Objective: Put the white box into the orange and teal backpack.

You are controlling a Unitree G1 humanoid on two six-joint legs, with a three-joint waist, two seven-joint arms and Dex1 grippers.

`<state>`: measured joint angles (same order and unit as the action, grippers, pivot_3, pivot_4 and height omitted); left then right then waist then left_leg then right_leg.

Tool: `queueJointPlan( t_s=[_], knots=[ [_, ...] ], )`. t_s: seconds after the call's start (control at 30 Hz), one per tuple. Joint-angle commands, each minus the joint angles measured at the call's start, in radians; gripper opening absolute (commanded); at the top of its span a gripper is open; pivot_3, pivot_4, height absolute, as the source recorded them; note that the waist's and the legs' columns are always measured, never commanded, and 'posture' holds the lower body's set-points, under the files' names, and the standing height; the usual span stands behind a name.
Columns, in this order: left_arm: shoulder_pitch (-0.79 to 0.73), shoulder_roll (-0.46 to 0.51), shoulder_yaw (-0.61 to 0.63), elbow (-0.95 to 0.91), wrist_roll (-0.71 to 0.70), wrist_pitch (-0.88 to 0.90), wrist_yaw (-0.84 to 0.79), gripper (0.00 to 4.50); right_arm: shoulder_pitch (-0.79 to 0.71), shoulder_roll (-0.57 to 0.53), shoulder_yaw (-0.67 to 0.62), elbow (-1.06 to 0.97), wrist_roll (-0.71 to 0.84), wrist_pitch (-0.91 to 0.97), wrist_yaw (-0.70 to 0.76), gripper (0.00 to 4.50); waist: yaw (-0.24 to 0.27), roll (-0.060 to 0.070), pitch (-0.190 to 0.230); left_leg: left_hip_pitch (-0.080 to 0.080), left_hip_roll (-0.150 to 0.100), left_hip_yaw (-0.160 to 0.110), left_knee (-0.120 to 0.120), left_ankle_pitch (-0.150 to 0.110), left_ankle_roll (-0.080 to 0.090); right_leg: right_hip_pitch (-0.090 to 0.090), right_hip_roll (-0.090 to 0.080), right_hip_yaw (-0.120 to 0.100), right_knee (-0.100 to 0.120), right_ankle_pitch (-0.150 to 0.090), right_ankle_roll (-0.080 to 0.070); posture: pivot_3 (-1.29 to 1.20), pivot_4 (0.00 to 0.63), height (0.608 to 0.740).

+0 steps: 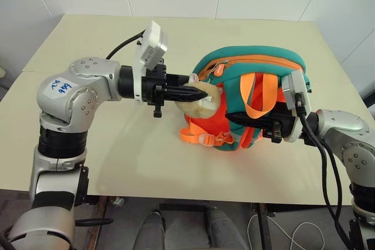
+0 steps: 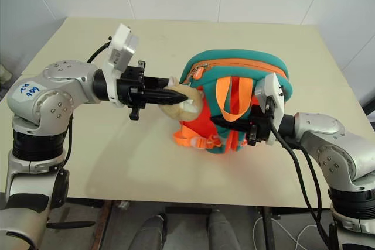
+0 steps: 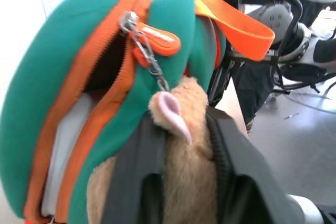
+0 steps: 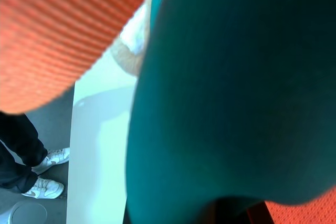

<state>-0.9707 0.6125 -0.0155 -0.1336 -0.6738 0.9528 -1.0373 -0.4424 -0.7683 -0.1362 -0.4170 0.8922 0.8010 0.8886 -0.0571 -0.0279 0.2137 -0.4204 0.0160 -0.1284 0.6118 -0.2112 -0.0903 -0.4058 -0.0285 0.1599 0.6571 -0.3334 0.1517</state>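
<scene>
behind the backpack's (image 3: 47,77) zip, white box (image 3: 65,145) mostly hidden

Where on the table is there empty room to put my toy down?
The table is bare along its near edge, in front of the orange and teal backpack, and across the far strip behind it by the wall. It is crowded in the middle: the left end effector pinches the tan plush toy while the right end effector grips the backpack's other side.
</scene>
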Motion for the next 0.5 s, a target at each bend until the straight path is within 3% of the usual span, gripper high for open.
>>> queueJointPlan(
  t_s=[0.03, 0.3, 0.5],
  knots=[
    [-0.048, 0.031, 0.069, 0.038, -0.028, -0.019, -0.01, 0.32, 0.01, 0.004, -0.044, -0.039, 0.025, -0.019, -0.007, 0.0, 0.0, 0.0, 0.0, 0.0, 0.0, 0.0, 0.0, 0.0, 0.0, 0.0, 0.0, 0.0, 0.0, 0.0, 0.0, 0.0, 0.15, 0.74],
    [-0.096, 0.074, 0.085, 0.245, 0.048, -0.109, -0.004, 0.2, 0.035, -0.004, -0.057, -0.05, 0.032, -0.018, -0.015, 0.0, 0.002, 0.0, 0.0, 0.0, 0.0, 0.0, 0.0, 0.0, 0.0, 0.0, 0.0, 0.0, -0.001, 0.0, 0.0, 0.0, 0.15, 0.74],
    [-0.105, 0.102, 0.03, 0.405, 0.153, -0.195, -0.024, 0.2, 0.047, -0.006, -0.063, -0.057, 0.04, -0.017, -0.022, 0.0, 0.001, 0.0, 0.0, 0.0, 0.0, 0.0, -0.001, 0.0, 0.0, 0.0, 0.0, 0.0, -0.001, 0.0, 0.0, 0.0, 0.15, 0.74]
  ],
)
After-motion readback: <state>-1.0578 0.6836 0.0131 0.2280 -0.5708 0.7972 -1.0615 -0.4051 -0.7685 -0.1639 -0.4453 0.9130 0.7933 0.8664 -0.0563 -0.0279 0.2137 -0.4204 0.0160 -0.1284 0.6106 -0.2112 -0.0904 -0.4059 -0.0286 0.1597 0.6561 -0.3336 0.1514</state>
